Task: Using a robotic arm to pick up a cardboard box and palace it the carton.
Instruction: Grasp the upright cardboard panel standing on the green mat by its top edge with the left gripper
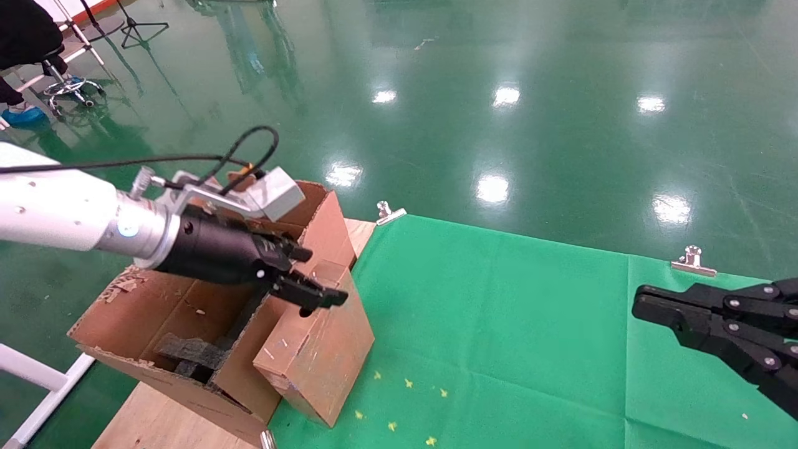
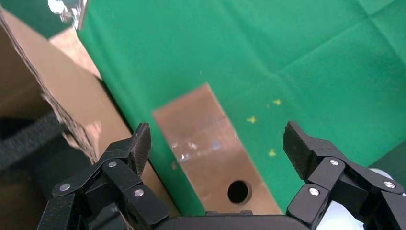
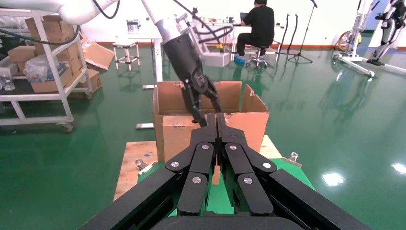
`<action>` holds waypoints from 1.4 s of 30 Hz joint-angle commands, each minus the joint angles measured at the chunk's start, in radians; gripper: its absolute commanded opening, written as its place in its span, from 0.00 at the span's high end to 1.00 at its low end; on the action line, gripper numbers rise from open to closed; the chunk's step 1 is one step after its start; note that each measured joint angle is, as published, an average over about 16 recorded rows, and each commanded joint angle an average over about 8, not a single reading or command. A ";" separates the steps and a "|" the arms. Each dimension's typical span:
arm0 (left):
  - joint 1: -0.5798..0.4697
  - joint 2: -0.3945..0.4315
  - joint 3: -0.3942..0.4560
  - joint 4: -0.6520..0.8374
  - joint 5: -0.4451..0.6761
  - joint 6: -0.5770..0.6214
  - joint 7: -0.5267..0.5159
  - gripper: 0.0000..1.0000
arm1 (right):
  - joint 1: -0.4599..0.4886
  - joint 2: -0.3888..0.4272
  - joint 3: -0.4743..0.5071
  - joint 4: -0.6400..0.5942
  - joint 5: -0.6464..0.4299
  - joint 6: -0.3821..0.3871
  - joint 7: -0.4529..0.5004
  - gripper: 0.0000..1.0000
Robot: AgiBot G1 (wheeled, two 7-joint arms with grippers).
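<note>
The small brown cardboard box [image 1: 321, 355] stands on end on the green cloth, against the outer side of the large carton [image 1: 143, 312]. My left gripper [image 1: 312, 284], on the white robotic arm [image 1: 56, 215], is open and empty just above the box's top. In the left wrist view the box's top face [image 2: 208, 143], with a round hole, lies below and between the spread fingers of the left gripper [image 2: 218, 148]. My right gripper [image 1: 642, 305] is shut and empty at the far right. It also shows in the right wrist view [image 3: 216, 122], facing the box [image 3: 179, 136] and carton [image 3: 249, 122].
Black foam pieces [image 1: 190, 352] lie inside the carton. The green cloth [image 1: 530, 324] is held by metal clips [image 1: 389, 213] [image 1: 693, 260]. Bare wooden tabletop [image 1: 162, 418] shows under the carton. A person on a stool [image 1: 28, 37] is far off to the left.
</note>
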 commanded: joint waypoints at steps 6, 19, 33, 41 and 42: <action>0.019 -0.003 0.033 -0.001 0.013 0.009 -0.025 0.00 | 0.000 0.000 0.000 0.000 0.000 0.000 0.000 1.00; 0.018 -0.008 0.056 -0.004 0.026 0.009 -0.007 0.37 | 0.000 0.000 0.000 0.000 0.000 0.000 0.000 0.00; 0.018 -0.009 0.051 -0.003 0.020 0.008 -0.011 1.00 | 0.000 0.000 0.000 0.000 0.000 0.000 0.000 0.00; 0.019 -0.009 0.050 -0.002 0.019 0.007 -0.012 1.00 | 0.000 0.000 0.000 0.000 0.000 0.000 0.000 0.00; 0.019 -0.009 0.050 -0.002 0.018 0.007 -0.012 1.00 | 0.000 0.000 0.000 0.000 0.000 0.000 0.000 0.00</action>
